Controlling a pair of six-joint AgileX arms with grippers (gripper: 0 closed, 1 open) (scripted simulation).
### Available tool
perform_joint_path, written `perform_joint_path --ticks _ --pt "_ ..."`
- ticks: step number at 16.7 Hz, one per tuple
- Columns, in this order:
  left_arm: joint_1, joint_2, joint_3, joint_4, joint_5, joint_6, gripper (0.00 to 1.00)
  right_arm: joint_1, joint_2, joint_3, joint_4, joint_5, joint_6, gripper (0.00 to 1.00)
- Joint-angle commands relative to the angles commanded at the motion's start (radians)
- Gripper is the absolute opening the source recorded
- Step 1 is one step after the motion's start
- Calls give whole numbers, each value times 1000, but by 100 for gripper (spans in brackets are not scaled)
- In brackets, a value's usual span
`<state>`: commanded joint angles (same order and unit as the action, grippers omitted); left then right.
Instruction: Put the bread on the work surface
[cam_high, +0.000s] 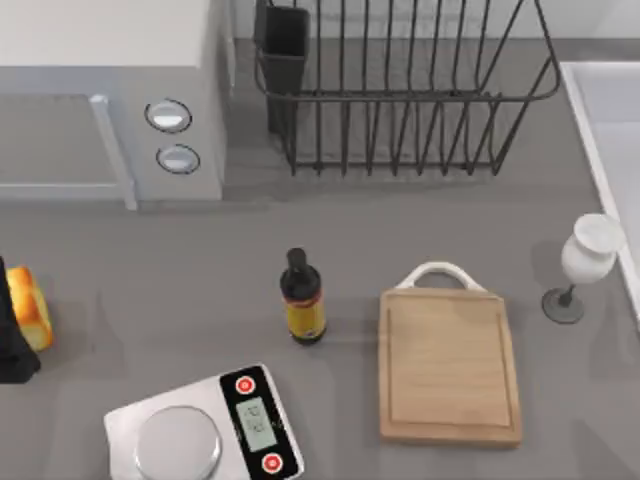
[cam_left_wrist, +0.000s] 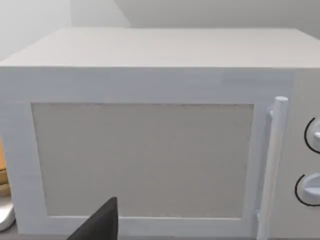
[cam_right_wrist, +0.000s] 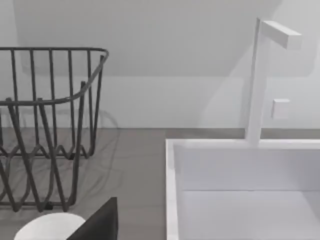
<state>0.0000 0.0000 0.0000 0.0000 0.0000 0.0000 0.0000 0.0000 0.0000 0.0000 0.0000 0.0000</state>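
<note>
The bread (cam_high: 28, 308), a golden-orange chunk with a browner crust, sits at the far left edge of the counter. A dark part of my left gripper (cam_high: 12, 350) stands right beside it at that edge; whether they touch is unclear. The left wrist view has one dark finger (cam_left_wrist: 100, 222) in front of the microwave door. The work surface (cam_high: 450, 365), a light-wood board with a white loop handle (cam_high: 440, 272), lies right of centre with nothing on it. One dark finger (cam_right_wrist: 100, 222) of my right gripper is in the right wrist view, near the sink.
A dark bottle (cam_high: 303, 300) with a yellow label stands between bread and board. A silver-and-black scale (cam_high: 205, 428) is at the front left. Microwave (cam_high: 100, 60) back left, wire dish rack (cam_high: 400, 90) back centre, wine glass (cam_high: 585, 260) and sink (cam_high: 615, 120) right.
</note>
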Motion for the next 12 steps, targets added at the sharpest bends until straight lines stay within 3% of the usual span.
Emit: perform_joint_path --ticks 6,12 --pt "5 106 97 -76 -1 97 100 0 0 0 0 0 0 100" --pt "17 580 425 -353 1 437 100 0 0 0 0 0 0 100"
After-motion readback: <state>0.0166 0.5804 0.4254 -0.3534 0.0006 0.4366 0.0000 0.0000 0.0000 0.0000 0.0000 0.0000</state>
